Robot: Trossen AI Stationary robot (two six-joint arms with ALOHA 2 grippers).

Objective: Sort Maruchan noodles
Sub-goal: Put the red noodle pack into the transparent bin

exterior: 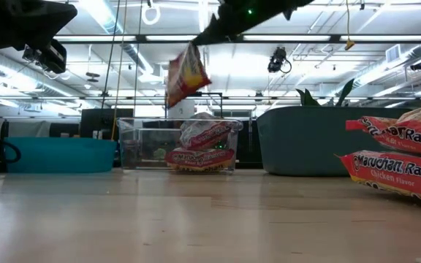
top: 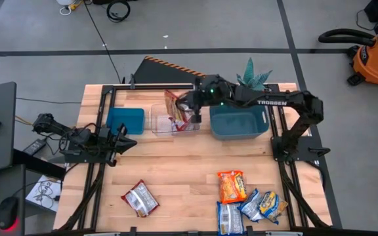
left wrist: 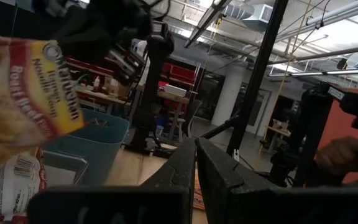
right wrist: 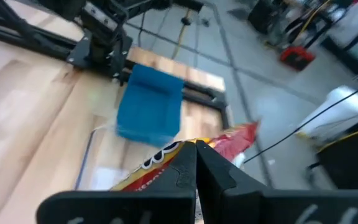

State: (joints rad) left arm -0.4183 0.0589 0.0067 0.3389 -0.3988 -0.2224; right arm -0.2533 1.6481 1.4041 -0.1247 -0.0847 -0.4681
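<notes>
My right gripper (top: 194, 113) hangs over the clear tub (top: 174, 122) and is shut on a red-and-yellow Maruchan packet (exterior: 186, 73), which is also in the right wrist view (right wrist: 166, 165). Two or more red packets (exterior: 203, 146) lie inside the tub. On the near part of the table lie a red-and-silver packet (top: 140, 198), an orange one (top: 231, 185) and three blue-and-yellow ones (top: 251, 206). My left gripper (top: 128, 141) waits shut at the table's left, holding nothing. My right gripper pinches the red-and-yellow packet between its two fingers at the packet's upper edge (right wrist: 178, 148), coming from the right. The packet hangs tilted below the fingers, lifted clear above the clear tub's open top.
A small blue bin (top: 125, 120) stands left of the tub and a larger blue-grey bin (top: 238, 123) right of it, all along the far side. A plant (top: 251, 75) stands behind the large bin. Bare wood lies in the table's middle (top: 176, 164).
</notes>
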